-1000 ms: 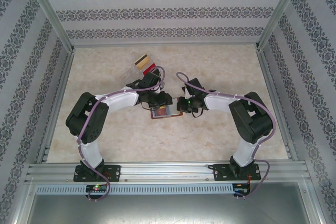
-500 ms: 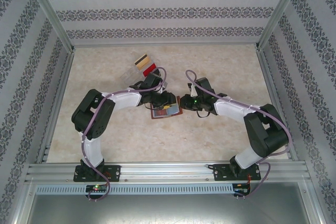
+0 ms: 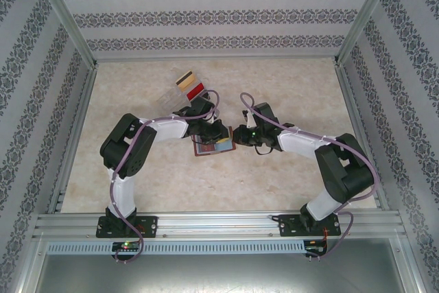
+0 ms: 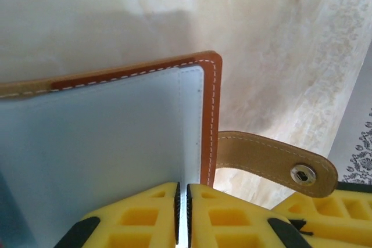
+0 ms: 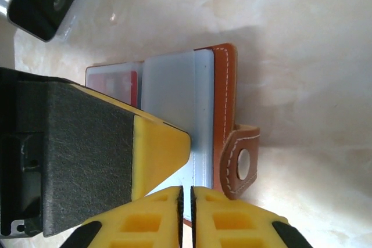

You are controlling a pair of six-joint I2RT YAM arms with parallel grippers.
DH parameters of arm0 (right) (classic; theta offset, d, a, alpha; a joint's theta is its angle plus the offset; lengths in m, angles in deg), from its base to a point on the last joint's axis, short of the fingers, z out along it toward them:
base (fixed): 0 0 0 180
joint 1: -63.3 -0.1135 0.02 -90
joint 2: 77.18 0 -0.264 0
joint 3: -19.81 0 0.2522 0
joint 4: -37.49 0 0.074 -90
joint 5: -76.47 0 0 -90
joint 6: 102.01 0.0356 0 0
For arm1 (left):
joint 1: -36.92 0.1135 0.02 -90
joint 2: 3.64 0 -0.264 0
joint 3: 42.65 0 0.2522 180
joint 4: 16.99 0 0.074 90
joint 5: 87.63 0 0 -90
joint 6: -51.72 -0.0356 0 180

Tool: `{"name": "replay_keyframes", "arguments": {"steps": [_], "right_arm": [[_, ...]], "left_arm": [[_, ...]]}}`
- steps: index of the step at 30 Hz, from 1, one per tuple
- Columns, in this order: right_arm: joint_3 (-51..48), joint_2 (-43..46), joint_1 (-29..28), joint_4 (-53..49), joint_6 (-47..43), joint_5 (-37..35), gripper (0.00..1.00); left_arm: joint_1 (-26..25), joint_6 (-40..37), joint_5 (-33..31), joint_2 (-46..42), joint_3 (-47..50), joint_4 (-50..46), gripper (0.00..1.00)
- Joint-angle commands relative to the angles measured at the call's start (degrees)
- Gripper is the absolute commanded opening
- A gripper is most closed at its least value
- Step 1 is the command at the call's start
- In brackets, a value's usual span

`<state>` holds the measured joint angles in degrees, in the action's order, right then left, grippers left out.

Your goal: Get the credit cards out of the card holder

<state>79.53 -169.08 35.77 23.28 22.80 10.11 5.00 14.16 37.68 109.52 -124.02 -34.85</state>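
The brown leather card holder [image 3: 209, 147] lies open on the marble table between my two arms. In the left wrist view its stitched border [image 4: 212, 114] frames a pale clear sleeve [image 4: 104, 155], and its snap strap [image 4: 279, 164] hangs to the right. My left gripper [image 4: 184, 213] is shut on the sleeve's edge. My right gripper [image 5: 187, 213] is closing just above the card holder's near edge [image 5: 224, 103], beside the strap [image 5: 241, 164]. A red card [image 5: 119, 85] shows in a far pocket. The left gripper's yellow finger [image 5: 157, 149] rests on the sleeve.
Two credit cards lie on the table behind the left arm: a striped one [image 3: 185, 79] and a red one [image 3: 196, 89], with a clear plastic piece [image 3: 170, 97] beside them. Patterned walls and metal rails [image 3: 75, 135] enclose the table.
The left gripper has closed on the sleeve. The right gripper rose a little above the holder's edge. The holder slid slightly left.
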Motion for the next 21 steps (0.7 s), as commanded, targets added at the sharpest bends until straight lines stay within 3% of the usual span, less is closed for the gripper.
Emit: {"name": "replay_keyframes", "arguments": {"steps": [1,9,21], "right_arm": [[1.9,-1.0,-0.8,0.4,0.4,1.3,0.14],[2.2,-2.7,-1.5,0.4,0.5,1.2,0.11],[4.4,-8.6,-2.2,0.2,1.0,1.7,0.12]], "left_arm": [[-0.7,-2.1,-1.2,-1.1,-2.1,-3.0,0.13],[-0.5,-3.9,-2.2,-1.2,-4.9,-6.1,0.23],[2.0,-5.8,-8.1,-8.8,-3.3,-14.0,0.24]]}}
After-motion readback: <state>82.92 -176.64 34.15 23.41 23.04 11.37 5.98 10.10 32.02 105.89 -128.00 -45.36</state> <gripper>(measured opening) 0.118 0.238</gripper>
